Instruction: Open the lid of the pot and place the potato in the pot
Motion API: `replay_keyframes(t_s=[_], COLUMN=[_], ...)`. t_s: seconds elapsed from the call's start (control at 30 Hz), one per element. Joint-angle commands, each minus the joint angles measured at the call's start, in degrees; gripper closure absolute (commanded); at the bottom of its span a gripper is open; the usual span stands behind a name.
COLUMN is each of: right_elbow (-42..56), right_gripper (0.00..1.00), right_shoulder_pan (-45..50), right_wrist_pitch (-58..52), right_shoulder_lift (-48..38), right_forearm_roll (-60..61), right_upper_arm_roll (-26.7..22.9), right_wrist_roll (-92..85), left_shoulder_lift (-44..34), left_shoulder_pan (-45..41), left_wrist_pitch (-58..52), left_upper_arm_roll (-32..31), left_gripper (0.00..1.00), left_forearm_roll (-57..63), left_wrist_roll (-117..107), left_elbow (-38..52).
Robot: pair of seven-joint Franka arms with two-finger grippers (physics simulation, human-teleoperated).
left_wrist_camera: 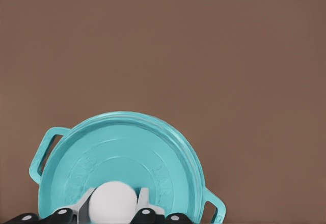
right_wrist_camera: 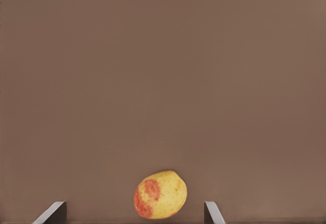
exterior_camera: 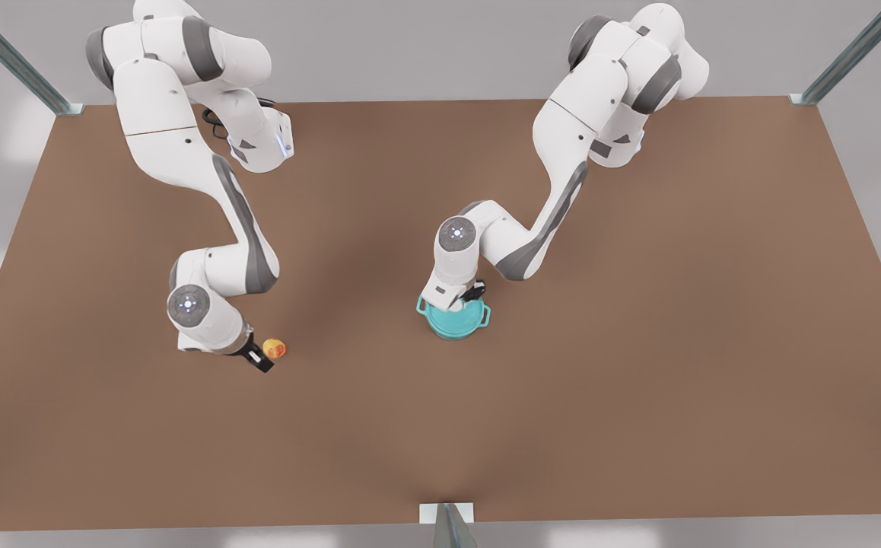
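Note:
The teal pot [exterior_camera: 452,326] stands mid-table with the pot lid [left_wrist_camera: 122,158] lying flat on it, loop handles [left_wrist_camera: 43,150] sticking out at both sides. My left gripper [left_wrist_camera: 113,204], the arm on the front view's right [exterior_camera: 458,298], is straight above the pot, shut on the lid's white knob [left_wrist_camera: 113,198]. The potato [right_wrist_camera: 160,194], yellow with orange-red patches, lies on the table toward the front view's left [exterior_camera: 275,348]. Low over the table, my right gripper [right_wrist_camera: 133,210] is open, its fingertips [right_wrist_camera: 55,211] on either side of the potato and well apart from it.
The brown table [exterior_camera: 638,380] stretches wide around both things. Metal frame posts [exterior_camera: 448,525] stand at the near edge and the far corners. Pot and potato sit roughly a pot's few widths apart.

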Motion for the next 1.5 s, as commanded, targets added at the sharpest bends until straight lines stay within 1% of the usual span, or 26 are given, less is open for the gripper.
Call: replay_keyframes(t_s=[0.0,0.1,0.13,0.17,0.23,0.27,0.3,0.37,0.43,0.47,0.5,0.57,0.6,0.63,0.67,0.7,0.73,0.77,0.8,0.83,1.03,1.1,1.23,1.3,1.37,1.47], right_elbow=[0.16,0.16,-0.02,-0.2,-0.02,-0.2,-0.11,-0.37,-4.24,-7.05,-8.28,-10.92,-10.92,-10.92,-10.92,-10.92,-10.92,-10.92,-10.92,-10.92,-14.78,-14.79,-14.17,-14.17,-14.17,-14.17], right_gripper=[0.0,0.0,0.0,0.0,0.0,0.0,0.0,0.0,0.0,0.0,0.0,0.0,0.0,0.0,0.0,0.0,0.0,0.0,0.0,0.0,0.0,0.0,0.0,0.0,0.0,0.0], right_shoulder_pan=[0.31,0.67,0.67,0.49,0.23,-0.39,-0.39,-0.39,-0.48,-2.14,-2.23,-2.23,-2.23,-2.23,-1.97,-1.88,-1.79,-1.36,-0.92,-0.83,0.32,0.66,2.51,2.6,2.6,2.6], right_wrist_pitch=[-1.58,-1.93,-1.93,-1.75,-0.87,0.61,1.24,1.32,6.86,8.35,9.93,13.98,14.07,14.86,15.3,15.3,15.3,15.3,15.39,15.39,20.83,20.92,20.75,20.4,19.6,19.6], right_shoulder_lift=[-0.1,0.16,0.95,1.83,2.45,2.45,2.98,2.89,1.4,-0.89,-1.5,-1.94,-1.68,-1.5,-0.8,-0.63,-0.45,-0.19,0.25,0.52,0.96,0.96,0.6,0.6,0.78,1.48], right_forearm_roll=[-0.02,0.25,0.33,0.6,7.79,8.51,8.51,8.51,9.65,9.56,9.65,11.76,11.76,11.76,11.76,11.76,11.76,11.76,11.76,11.76,11.76,11.76,11.41,11.32,9.83,7.1], right_upper_arm_roll=[0.12,0.12,0.12,0.12,-0.4,-0.49,-0.49,-0.58,-0.75,-0.76,-0.75,-0.75,-0.67,-0.67,-0.67,-0.58,-0.58,-0.49,-0.49,-0.49,-0.4,-0.4,-0.4,-0.32,-0.4,-0.4], right_wrist_roll=[0.24,-7.6,-7.95,-7.95,-4.79,-1.98,1.63,6.29,7.35,7.26,7.26,7.34,7.35,7.35,7.52,7.61,7.96,8.22,8.31,8.4,10.16,11.47,18.59,19.03,20.79,23.34], left_shoulder_lift=[-0.06,-1.73,-1.73,-1.2,1.42,5.64,9.87,11.01,11.37,11.37,11.37,10.57,9.7,5.75,-1.54,-10.42,-22.97,-32.85,-29.33,-28.63,-28.98,-27.93,-27.57,-29.24,-34.6,-29.95], left_shoulder_pan=[0.01,0.01,2.11,7.98,16.95,20.04,20.04,19.96,19.69,19.6,19.6,19.69,20.31,23.11,28.12,33.66,34.19,33.76,33.76,33.76,35.78,36.3,35.86,35.86,35.95,35.16], left_wrist_pitch=[-0.36,-5.02,-11.34,-12.49,-9.43,-4.68,-1.51,-1.24,-0.8,-0.72,-0.36,-1.07,-5.53,-18.88,-35.05,-43.25,-39.59,-25.5,-29.1,-29.28,-32.0,-28.32,-28.31,-28.49,-29.63,-34.64], left_upper_arm_roll=[0.0,1.93,4.39,4.39,4.48,4.39,4.66,4.74,4.74,4.66,4.66,4.66,4.92,4.57,4.48,4.39,5.53,5.19,5.18,5.1,5.54,5.54,5.18,5.36,5.36,3.34], left_gripper=[0.59,0.59,0.59,0.59,0.59,0.59,0.59,0.59,0.57,0.23,0.0,0.0,0.0,0.0,0.0,0.0,0.0,0.0,0.0,0.0,0.0,0.0,0.0,0.0,0.0,0.0], left_forearm_roll=[-0.02,0.77,0.68,0.51,0.51,0.42,0.68,0.77,0.77,0.77,0.86,2.18,4.55,1.58,-9.32,-15.75,-13.3,-12.5,-12.68,-12.59,-13.29,-13.55,-13.91,-11.89,-11.18,-13.82], left_wrist_roll=[-4.15,-3.89,-0.3,6.02,19.12,23.27,23.27,23.44,23.44,23.53,23.62,25.29,34.48,51.28,62.99,62.56,62.64,61.59,61.24,61.85,62.03,61.85,61.32,61.32,54.83,54.38], left_elbow=[0.02,2.21,7.22,8.99,10.56,11.71,13.73,13.91,13.91,13.91,13.91,13.82,13.82,14.87,18.56,18.65,6.66,-8.08,-2.53,-2.18,-3.05,-2.27,-1.91,-0.6,-1.39,-0.95])
